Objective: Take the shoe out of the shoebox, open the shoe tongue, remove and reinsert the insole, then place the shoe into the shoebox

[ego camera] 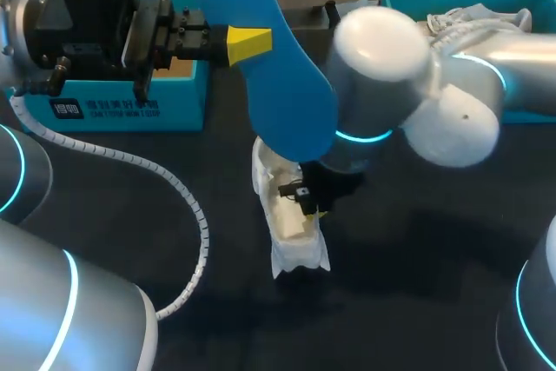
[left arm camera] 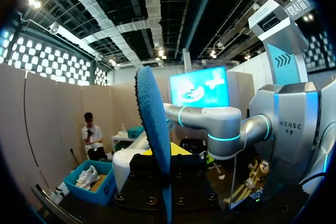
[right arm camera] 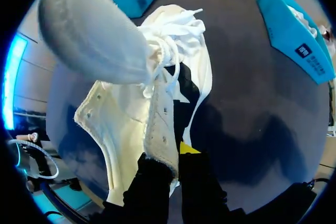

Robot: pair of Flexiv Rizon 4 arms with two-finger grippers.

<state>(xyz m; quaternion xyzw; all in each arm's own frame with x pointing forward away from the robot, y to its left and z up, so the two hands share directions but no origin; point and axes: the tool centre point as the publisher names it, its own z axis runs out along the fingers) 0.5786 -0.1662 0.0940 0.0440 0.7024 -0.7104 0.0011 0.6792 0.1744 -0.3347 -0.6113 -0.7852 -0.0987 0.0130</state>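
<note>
The blue insole (ego camera: 278, 84), judged light, thin and floppy, is being clamped by one long edge in the left gripper (ego camera: 252, 43) and held up above the white shoe (ego camera: 291, 236). For reinsertion it is probably best being grasped flat across its width, so that buckling is avoided. The shoe, judged soft, light and easily dragged, is lying on the dark table (ego camera: 417, 241) apart from the teal shoebox (ego camera: 113, 106), and its eyelet flap (right arm camera: 160, 124) is being pinched between the fingers of the right gripper (ego camera: 306, 202), which is being poised directly over the shoe's opening.
</note>
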